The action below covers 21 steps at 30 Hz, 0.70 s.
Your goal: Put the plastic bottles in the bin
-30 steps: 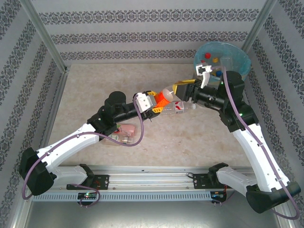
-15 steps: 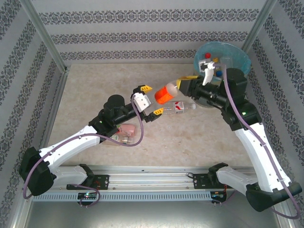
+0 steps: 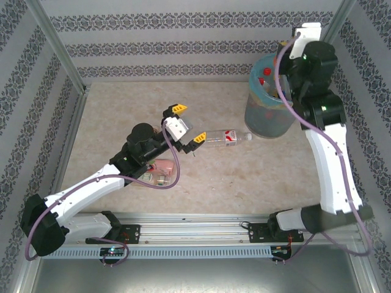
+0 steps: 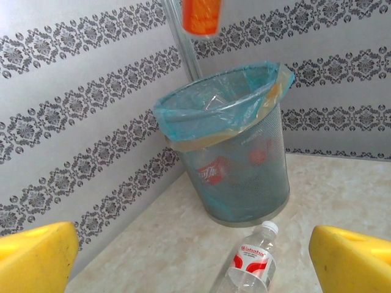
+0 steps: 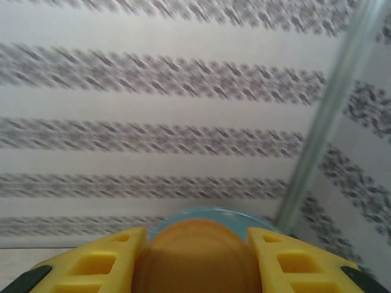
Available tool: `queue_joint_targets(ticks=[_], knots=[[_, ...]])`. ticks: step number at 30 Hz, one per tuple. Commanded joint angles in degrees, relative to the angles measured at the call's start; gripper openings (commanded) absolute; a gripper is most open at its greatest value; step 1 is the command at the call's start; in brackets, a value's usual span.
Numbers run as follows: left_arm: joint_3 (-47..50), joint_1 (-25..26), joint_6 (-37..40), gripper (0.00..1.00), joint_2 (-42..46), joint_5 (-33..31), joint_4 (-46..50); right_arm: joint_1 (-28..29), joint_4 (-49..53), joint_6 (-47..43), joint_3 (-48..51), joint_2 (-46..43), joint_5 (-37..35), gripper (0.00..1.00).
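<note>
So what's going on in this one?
The right gripper holds an orange-labelled bottle up above the bin, which already contains other bottles. The left gripper is open, well above the level of a clear bottle with a red-and-white label lying on the table near the bin. A pinkish bottle lies beneath the left arm.

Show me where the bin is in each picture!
Top camera: bin, upper right, in the corner.
Left wrist camera: bin in the middle.
Right wrist camera: blue rim at the bottom, behind the orange bottle.
Shared landmark: the metal corner post beside it.
</note>
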State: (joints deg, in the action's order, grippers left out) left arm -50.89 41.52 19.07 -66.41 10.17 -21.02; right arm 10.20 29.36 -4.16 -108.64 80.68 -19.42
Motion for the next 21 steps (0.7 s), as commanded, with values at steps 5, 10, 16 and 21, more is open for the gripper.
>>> queue_joint_targets(ticks=[5,10,16,21], knots=[[-0.52,-0.38,0.36,0.97,0.7,-0.32,-0.26,-5.84,7.14,2.28,0.38,7.08,1.79,0.08],[-0.26,-0.38,0.2,0.97,0.84,-0.33,-0.05,-9.37,8.44,6.11,5.45,9.2,9.05,0.08],[-0.12,-0.38,-0.1,0.97,0.67,-0.27,-0.09,-12.12,8.58,7.86,10.58,12.72,14.93,0.08],[-0.21,-0.38,-0.37,0.97,0.27,-0.08,-0.12,-12.91,10.02,7.83,11.98,17.69,17.65,0.07]])
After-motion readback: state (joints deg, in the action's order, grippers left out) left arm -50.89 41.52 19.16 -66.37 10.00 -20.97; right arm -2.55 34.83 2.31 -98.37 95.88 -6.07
